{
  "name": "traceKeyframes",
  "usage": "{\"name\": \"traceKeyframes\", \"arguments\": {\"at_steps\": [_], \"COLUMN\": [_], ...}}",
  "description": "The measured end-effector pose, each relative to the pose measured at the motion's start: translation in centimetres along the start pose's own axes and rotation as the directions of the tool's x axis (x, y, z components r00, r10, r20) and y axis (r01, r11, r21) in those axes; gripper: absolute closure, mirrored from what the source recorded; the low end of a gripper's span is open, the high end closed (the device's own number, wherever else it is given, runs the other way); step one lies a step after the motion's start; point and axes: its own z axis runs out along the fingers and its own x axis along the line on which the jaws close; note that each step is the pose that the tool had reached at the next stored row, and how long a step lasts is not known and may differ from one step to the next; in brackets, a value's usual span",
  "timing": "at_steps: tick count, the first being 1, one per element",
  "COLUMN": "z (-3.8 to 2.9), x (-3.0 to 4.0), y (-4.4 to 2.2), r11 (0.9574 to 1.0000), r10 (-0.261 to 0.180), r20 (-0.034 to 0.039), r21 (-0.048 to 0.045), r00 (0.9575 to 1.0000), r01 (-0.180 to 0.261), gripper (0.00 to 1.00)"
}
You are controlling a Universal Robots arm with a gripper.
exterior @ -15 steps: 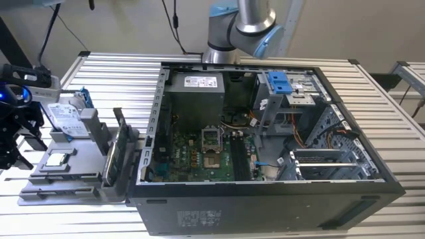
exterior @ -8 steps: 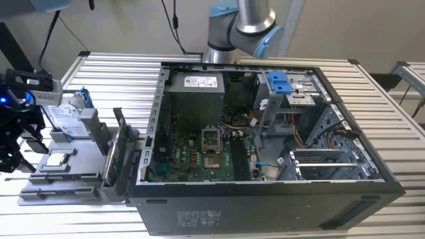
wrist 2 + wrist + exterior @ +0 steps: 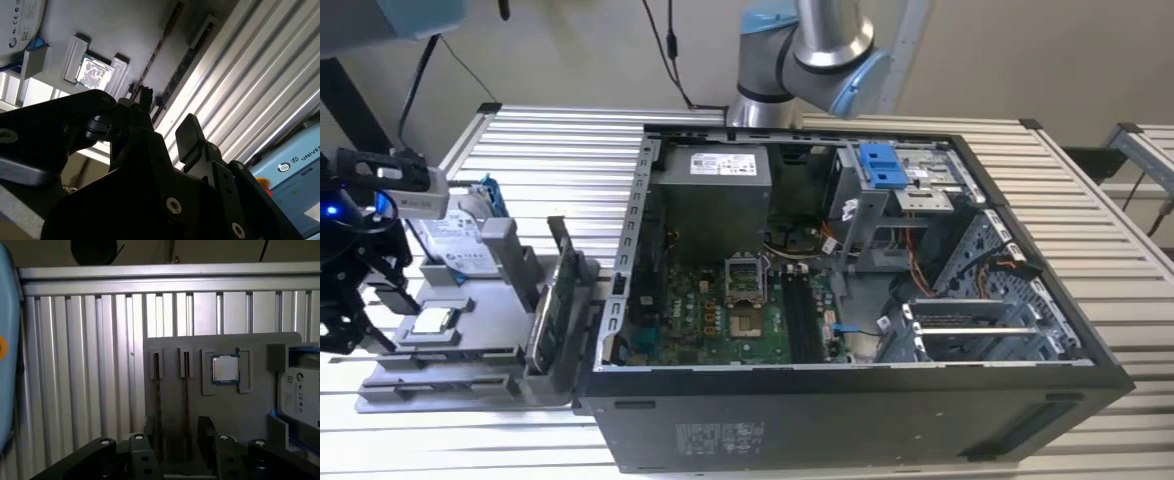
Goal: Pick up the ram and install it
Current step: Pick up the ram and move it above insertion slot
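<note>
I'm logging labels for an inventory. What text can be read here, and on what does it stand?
No text can be quoted in full.
case sticker: white print, too small to read.
power supply label: too small to read.
hard drive label: too small to read.
blue box: dark print, cut off at the edge.

A ribbed aluminium bench (image 3: pixel 534 150) is spanning the scene, light glinting along its slats. A plain beige wall (image 3: pixel 574 50) is standing behind, thin black cables (image 3: pixel 671 45) hanging down against it.
</note>
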Motion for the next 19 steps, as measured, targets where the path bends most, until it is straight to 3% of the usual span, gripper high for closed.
{"name": "traceKeyframes", "arguments": {"at_steps": [19], "z": [3.15], "x": [0.56], "y": [-0.03], "r11": [0.9999], "r10": [-0.017], "r20": [-0.0001], "r21": [-0.0004], "r00": [0.9999], "r01": [0.017], "gripper": [0.52]}}
